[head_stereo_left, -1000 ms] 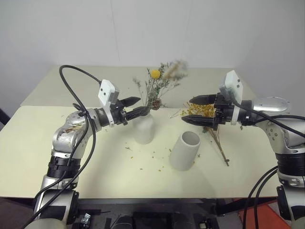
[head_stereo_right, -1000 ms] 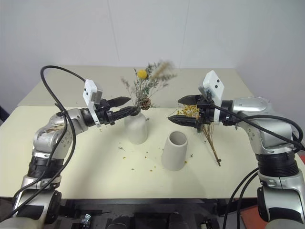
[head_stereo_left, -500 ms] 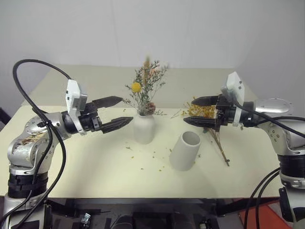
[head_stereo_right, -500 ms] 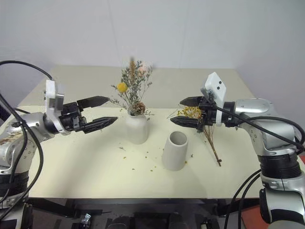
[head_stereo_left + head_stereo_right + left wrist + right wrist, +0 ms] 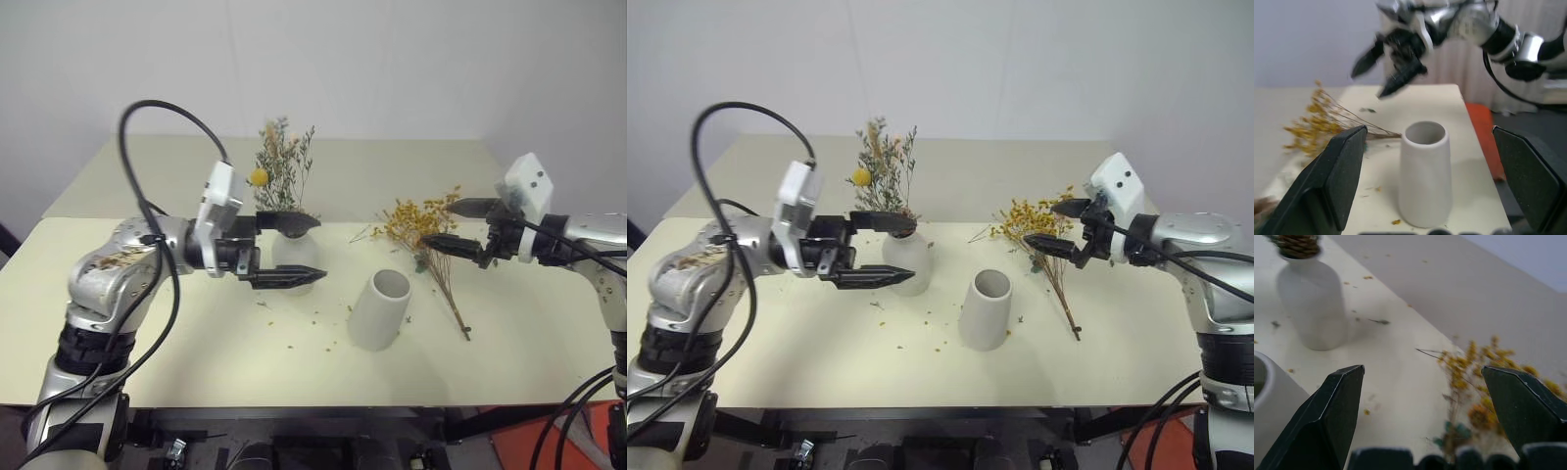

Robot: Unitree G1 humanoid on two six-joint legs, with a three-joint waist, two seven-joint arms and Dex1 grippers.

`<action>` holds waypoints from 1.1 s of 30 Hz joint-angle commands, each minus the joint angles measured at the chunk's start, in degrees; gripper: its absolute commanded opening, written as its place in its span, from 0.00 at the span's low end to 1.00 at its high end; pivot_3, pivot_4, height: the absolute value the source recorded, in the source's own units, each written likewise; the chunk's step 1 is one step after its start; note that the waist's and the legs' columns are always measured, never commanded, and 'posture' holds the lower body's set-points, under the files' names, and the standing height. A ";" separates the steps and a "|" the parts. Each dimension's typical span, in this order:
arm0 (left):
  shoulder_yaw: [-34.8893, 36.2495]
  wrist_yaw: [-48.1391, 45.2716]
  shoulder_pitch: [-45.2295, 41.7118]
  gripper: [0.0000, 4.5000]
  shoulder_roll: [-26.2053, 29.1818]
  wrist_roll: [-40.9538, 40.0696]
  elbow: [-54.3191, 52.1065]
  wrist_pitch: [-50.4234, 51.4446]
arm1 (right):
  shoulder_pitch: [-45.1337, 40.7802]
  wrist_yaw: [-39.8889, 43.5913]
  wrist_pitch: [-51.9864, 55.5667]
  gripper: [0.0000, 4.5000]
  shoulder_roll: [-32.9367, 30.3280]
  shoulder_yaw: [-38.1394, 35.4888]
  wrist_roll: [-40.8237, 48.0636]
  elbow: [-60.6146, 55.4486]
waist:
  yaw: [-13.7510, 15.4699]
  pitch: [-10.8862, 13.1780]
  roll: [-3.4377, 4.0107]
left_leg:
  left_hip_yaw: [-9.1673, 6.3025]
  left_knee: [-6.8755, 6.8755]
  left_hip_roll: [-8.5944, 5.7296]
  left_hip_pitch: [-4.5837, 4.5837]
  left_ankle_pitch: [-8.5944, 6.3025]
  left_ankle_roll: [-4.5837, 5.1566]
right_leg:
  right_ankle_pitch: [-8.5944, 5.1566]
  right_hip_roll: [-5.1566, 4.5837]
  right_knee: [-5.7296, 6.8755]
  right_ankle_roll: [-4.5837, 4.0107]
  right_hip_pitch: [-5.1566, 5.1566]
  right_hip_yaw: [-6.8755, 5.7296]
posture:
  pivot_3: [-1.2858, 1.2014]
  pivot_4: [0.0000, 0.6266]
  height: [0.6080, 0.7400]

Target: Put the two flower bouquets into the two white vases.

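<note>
Dried crumbs (image 5: 312,319) litter the tabletop (image 5: 196,352) between the vases. The grey-green bunch (image 5: 279,174) stands in the bottle vase (image 5: 297,257) near mid-tabletop. The golden bunch (image 5: 426,223) lies flat toward the right edge, beside the empty cylinder vase (image 5: 379,308). The left pincer (image 5: 292,251) gapes wide in front of the bottle vase, grasping nothing. The right pincer (image 5: 439,224) hangs wide open over the golden bunch, empty.

Head pair overlooks table (image 5: 196,362) (wrist views skim it).
</note>
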 commanded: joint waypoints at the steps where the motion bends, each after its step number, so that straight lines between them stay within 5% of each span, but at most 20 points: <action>1: -2.45 -3.06 -2.96 0.99 -0.18 2.80 1.41 -2.17 | -0.34 -6.24 9.90 1.00 -1.51 -2.21 -0.15 -3.44 | -0.22 0.00 0.00 | 0.00 0.00 0.01 0.00 0.00 0.00 | 0.00 0.01 0.00 0.00 -0.01 0.00 | 0.52 0.24 1.00; 10: -7.56 -5.30 -8.97 0.99 -4.11 8.20 7.46 -2.88 | -7.78 -15.16 33.01 1.00 1.54 7.12 -1.77 2.90 | -0.52 0.00 0.00 | 0.01 0.00 0.00 -0.02 0.00 0.00 | -0.02 0.01 -0.01 0.04 -0.02 0.04 | 0.52 0.24 1.00; 18: -8.20 -5.13 -11.00 0.99 -4.23 10.29 7.58 0.83 | -15.86 -13.60 31.53 1.00 5.22 21.08 -7.18 18.38 | -1.14 0.00 0.01 | 0.01 0.00 -0.02 -0.10 -0.01 0.01 | -0.02 0.00 -0.02 0.03 -0.09 0.05 | 0.52 0.24 1.00; 26: -7.39 -3.92 -9.10 0.99 -3.60 10.59 5.56 1.46 | -16.40 -11.32 27.63 1.00 8.21 25.86 -10.61 23.35 | -1.12 0.00 0.01 | 0.00 0.00 -0.02 -0.11 -0.01 0.01 | -0.01 -0.01 -0.01 0.04 -0.10 0.05 | 0.52 0.24 1.00; 29: -7.39 -3.61 -8.83 1.00 -3.52 10.62 5.27 1.52 | -16.69 -11.39 26.39 0.87 9.71 25.62 -11.74 24.99 | -1.12 0.00 0.01 | 0.00 0.00 -0.02 -0.09 0.00 0.01 | -0.01 0.00 0.01 0.04 -0.10 0.05 | 0.52 0.24 1.00; 33: -7.46 -3.35 -8.72 1.00 -3.29 10.99 5.56 1.22 | -16.65 -13.03 24.47 0.58 11.93 22.82 -12.75 25.72 | -1.20 0.00 0.01 | 0.00 0.00 -0.01 -0.09 0.00 0.01 | 0.00 0.00 0.01 0.03 -0.10 0.05 | 0.52 0.24 1.00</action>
